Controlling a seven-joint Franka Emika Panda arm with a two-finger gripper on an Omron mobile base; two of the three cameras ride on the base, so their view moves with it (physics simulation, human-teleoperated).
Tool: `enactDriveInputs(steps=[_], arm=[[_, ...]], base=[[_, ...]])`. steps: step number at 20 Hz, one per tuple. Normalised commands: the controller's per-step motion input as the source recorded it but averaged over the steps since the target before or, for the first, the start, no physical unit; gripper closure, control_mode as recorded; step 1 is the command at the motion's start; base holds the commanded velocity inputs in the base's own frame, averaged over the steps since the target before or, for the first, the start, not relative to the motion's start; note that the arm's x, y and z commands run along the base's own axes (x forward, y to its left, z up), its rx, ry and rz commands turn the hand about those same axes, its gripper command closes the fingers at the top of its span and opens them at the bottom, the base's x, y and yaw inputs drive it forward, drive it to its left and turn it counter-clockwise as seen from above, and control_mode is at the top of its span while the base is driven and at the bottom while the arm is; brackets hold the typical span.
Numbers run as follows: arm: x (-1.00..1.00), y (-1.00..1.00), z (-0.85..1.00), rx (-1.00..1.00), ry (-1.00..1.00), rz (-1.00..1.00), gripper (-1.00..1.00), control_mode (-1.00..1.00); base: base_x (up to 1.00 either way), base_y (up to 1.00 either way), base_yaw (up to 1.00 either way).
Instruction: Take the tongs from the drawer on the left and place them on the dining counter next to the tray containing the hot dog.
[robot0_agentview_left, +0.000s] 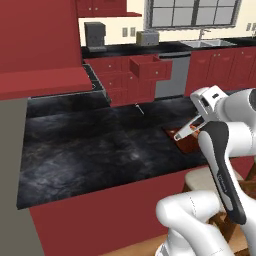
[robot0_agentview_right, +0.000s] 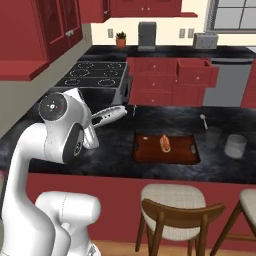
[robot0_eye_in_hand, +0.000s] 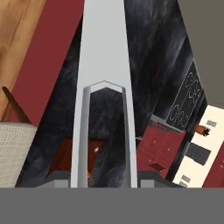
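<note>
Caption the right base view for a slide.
Gripper holding tongs above dining counter, left of hot-dog tray.

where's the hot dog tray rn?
The tray sits on the dining counter, right of centre in the right base view, hot dog on it, stools below.

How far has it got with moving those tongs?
Done: the drawer hangs open and the tongs are out, clamped in the gripper. In hand: carrying them above the dining counter. Left: laying them beside the tray with the hot dog.

White arm bent at the elbow, tool (robot0_agentview_right: 97, 120) level, jaws partly closed around something slim.
</note>
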Motion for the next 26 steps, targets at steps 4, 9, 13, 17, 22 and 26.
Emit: enactDriveInputs(steps=[4, 9, 13, 17, 22, 26], arm=[[0.0, 0.0, 0.0, 0.0, 0.0, 0.0, 1.0, 1.0], [0.0, 0.0, 0.0, 0.0, 0.0, 0.0, 1.0, 1.0], [0.0, 0.0, 0.0, 0.0, 0.0, 0.0, 1.0, 1.0], [0.14, 0.0, -0.14, 0.0, 0.12, 0.0, 1.0, -1.0], [0.67, 0.0, -0.27, 0.0, 0.34, 0.0, 1.0, -1.0], [0.92, 0.0, -0.29, -0.03, 0.43, 0.0, 1.0, -1.0]], base=[[0.42, 0.01, -0.08], [0.31, 0.01, -0.02], [0.0, 0.0, 0.0], [0.0, 0.0, 0.0], [0.0, 0.0, 0.0], [0.0, 0.0, 0.0]])
